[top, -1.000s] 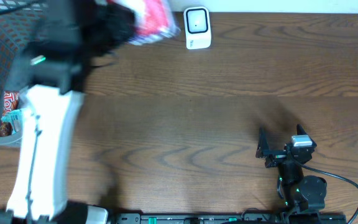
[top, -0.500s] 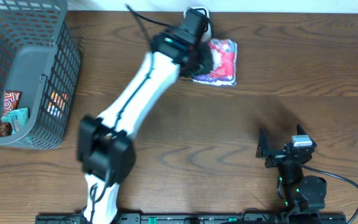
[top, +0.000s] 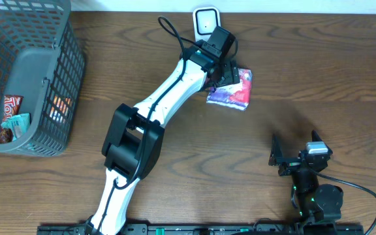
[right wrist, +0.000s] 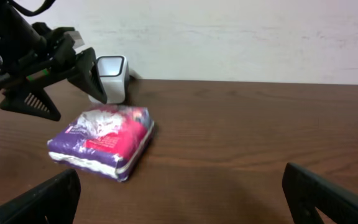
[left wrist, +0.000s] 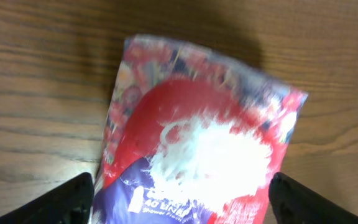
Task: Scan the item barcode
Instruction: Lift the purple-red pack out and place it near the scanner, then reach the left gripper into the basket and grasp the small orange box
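The item is a flat red and purple pack (top: 234,93) lying on the wooden table just right of and in front of the white barcode scanner (top: 206,26). My left gripper (top: 219,73) hangs over the pack's left end with its jaws spread wide. In the left wrist view the pack (left wrist: 197,137) fills the gap between the two dark fingertips of the left gripper (left wrist: 182,200), which stand clear of its sides. The right wrist view shows the pack (right wrist: 104,140) resting flat, the left gripper (right wrist: 51,65) just above it and the scanner (right wrist: 110,76) behind. My right gripper (top: 296,149) is open and empty at the near right.
A grey mesh basket (top: 44,39) stands at the far left with several snack packets inside. The left arm stretches diagonally from the front edge to the scanner. A pale wall backs the table behind the scanner.
The left arm swung the pack from the basket side over to the scanner, set it down on the table, and its jaws opened off it. The right arm stayed still.
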